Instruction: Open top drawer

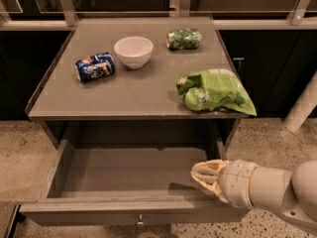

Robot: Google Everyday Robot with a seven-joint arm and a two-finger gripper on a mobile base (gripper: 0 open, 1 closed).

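The top drawer [124, 209] stands pulled far out below the grey counter. Its wide grey front is at the bottom of the view, with a small round metal knob [140, 219] at centre. Its deep grey tray [129, 170] holds nothing. My gripper [202, 175] is at the end of a white arm that comes in from the lower right. Its pale fingers point left over the drawer's right front corner, just above the front panel. It holds nothing that I can see.
On the counter [138, 95] lie a blue can on its side [95, 67], a white bowl [133, 51], a green can on its side and a large light green chip bag [213, 91] at the right edge. A white post [302, 105] stands at the right. Dark cabinets line the back.
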